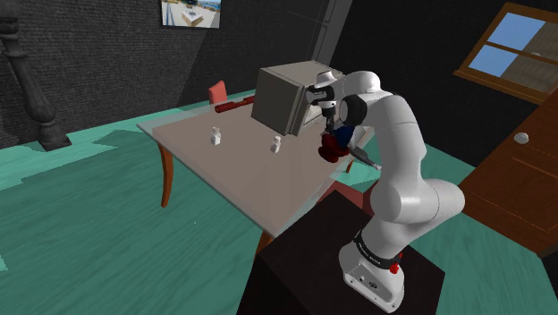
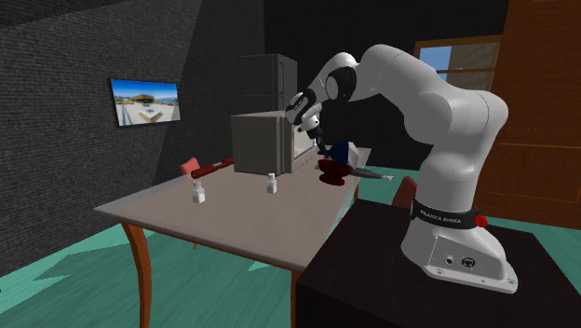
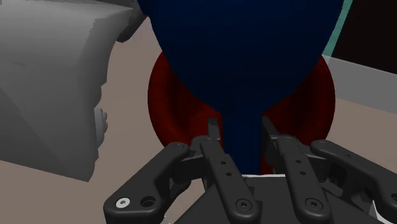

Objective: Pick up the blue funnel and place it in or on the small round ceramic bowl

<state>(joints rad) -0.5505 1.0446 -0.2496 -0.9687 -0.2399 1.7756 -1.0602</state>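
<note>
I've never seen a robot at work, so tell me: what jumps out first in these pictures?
The big white arm catches the eye first, bending from its dark stand over the table. Its black gripper clasps a blue funnel by the spout, over a dark red bowl near the table's edge. Beside them stands a large grey box.

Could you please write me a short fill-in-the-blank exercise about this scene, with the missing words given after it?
1. The gripper holds a funnel of ____ colour.
2. The bowl below the funnel is dark ____.
3. A grey ____ stands on the table near the bowl.
4. ____ small white things also stand on the table.
Missing words: blue; red; box; two.
</note>
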